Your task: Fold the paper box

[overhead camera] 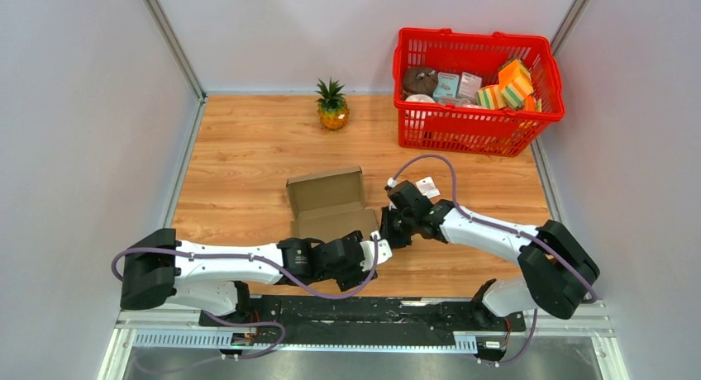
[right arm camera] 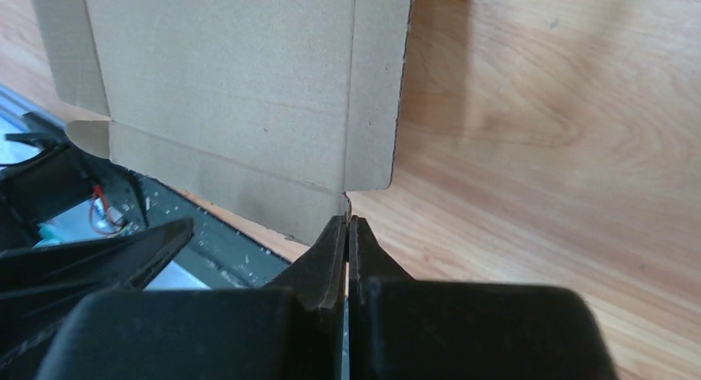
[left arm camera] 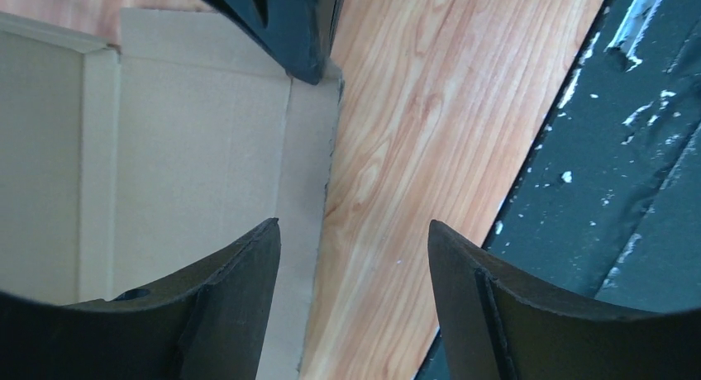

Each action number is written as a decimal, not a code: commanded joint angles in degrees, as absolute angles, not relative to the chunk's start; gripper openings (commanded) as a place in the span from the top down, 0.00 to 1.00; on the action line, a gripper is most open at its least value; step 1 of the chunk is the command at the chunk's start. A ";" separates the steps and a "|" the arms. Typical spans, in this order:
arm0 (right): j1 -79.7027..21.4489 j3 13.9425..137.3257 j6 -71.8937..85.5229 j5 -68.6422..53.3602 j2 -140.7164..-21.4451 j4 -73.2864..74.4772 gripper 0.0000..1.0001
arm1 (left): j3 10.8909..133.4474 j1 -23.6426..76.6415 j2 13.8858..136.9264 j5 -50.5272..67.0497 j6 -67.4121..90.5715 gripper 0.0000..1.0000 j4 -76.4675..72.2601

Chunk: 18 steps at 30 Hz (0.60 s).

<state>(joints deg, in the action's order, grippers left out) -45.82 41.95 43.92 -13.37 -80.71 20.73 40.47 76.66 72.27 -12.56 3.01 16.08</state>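
Paper box: the plain brown paper box (overhead camera: pixel 326 202) lies in the middle of the wooden table (overhead camera: pixel 248 149), close to the near edge, with its far panel tilted up and its creases showing.
Right pincer: the right gripper (right arm camera: pixel 348 227) has its two jaws pressed together, and a thin corner of the box's near flap is caught at their tips.
Left pincer: the left gripper (left arm camera: pixel 354 264) has its jaws wide apart and holds nothing. One finger is above the cardboard and the other is above the dark rail at the near edge. The near edge of the box and bare wood show in the gap.
Writing on box: plain, unprinted cardboard.
White tag: a small white tag (overhead camera: pixel 427 186) lies just beside the right arm. Its print is too small to read.
Basket: a red basket (overhead camera: pixel 463 132) stands at the far right and holds colourful packages (overhead camera: pixel 512 83). Their labels are not readable.
Pineapple: a small pineapple (overhead camera: pixel 332 105) stands upright at the far edge, left of the basket.
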 commanded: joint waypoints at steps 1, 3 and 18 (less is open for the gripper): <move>-42.81 44.03 42.80 -21.88 -76.21 24.52 1.00 | 42.54 77.87 72.16 -19.32 -2.72 0.26 16.00; -42.45 45.08 42.45 -23.99 -75.85 25.22 1.00 | 42.80 78.05 73.30 -20.82 -3.86 0.26 16.08; -42.01 47.20 42.10 -29.88 -75.06 27.86 1.00 | 46.14 82.62 79.28 -40.16 -10.55 0.55 19.60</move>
